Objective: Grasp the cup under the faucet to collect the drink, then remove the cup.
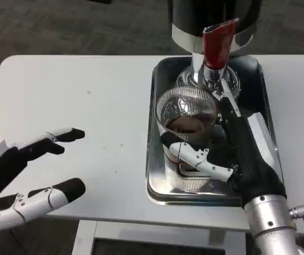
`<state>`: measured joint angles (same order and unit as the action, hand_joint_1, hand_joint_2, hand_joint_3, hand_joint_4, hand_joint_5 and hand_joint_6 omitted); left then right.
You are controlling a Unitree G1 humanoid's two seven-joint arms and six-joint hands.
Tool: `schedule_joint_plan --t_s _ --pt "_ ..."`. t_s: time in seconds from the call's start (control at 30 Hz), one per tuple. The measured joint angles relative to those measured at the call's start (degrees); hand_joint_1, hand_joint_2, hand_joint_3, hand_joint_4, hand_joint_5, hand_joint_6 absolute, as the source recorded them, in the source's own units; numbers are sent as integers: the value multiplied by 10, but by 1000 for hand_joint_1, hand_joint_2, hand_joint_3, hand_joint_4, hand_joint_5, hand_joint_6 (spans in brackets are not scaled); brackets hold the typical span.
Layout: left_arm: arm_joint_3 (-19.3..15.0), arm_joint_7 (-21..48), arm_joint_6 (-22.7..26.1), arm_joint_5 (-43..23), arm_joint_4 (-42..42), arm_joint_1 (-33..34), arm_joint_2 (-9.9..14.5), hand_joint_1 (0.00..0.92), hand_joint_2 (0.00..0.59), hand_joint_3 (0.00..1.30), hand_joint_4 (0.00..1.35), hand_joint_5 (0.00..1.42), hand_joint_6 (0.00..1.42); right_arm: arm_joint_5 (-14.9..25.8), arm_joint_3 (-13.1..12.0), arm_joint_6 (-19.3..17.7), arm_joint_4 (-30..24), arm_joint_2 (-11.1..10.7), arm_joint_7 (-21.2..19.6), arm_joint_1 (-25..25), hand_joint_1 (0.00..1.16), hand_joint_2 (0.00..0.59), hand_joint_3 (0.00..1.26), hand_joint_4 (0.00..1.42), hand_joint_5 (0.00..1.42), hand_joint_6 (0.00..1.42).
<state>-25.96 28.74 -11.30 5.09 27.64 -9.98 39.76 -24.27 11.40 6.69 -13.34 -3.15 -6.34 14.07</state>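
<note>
Head view: a clear ribbed cup (186,119) is held up above a steel tray (154,159) on the white worktop (88,106), directly below the red faucet (219,42) of a black-and-chrome dispenser (215,13) at the tray's far end. Some brown drink lies in the bottom of the cup.

At the right, the right hand (231,154) reaches in from the near edge over the tray and wraps the cup: a white-and-black thumb crosses the cup's near side low down, while the dark fingers (230,114) run up along its right side toward the faucet's base. Thumb and fingers press against the glass from opposite sides, so the hand grips the cup (which is upright, its base in the air above the tray floor). The silver forearm (271,223) enters at the lower right corner.

At the lower left, the left hand (29,170) is over the worktop's near-left part, well apart from the tray. Its fingers are spread, the upper ones and the lower one pointing right toward the tray with a wide gap between them, holding nothing.
</note>
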Motion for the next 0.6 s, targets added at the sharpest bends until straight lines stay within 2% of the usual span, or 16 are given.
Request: schedule_joint_plan --t_s 0.3,0.6 --pt "-2 0 0 -1 -4 0 1 0 108 203 161 224 207 -22 5 0 0 0 -8 -3 759 210 93 220 415 512" --pt "-4 0 -2 -4 -11 1 1 0 108 203 161 224 207 -54 14 0 -1 1 -20 -8 768 219 174 308 500 611"
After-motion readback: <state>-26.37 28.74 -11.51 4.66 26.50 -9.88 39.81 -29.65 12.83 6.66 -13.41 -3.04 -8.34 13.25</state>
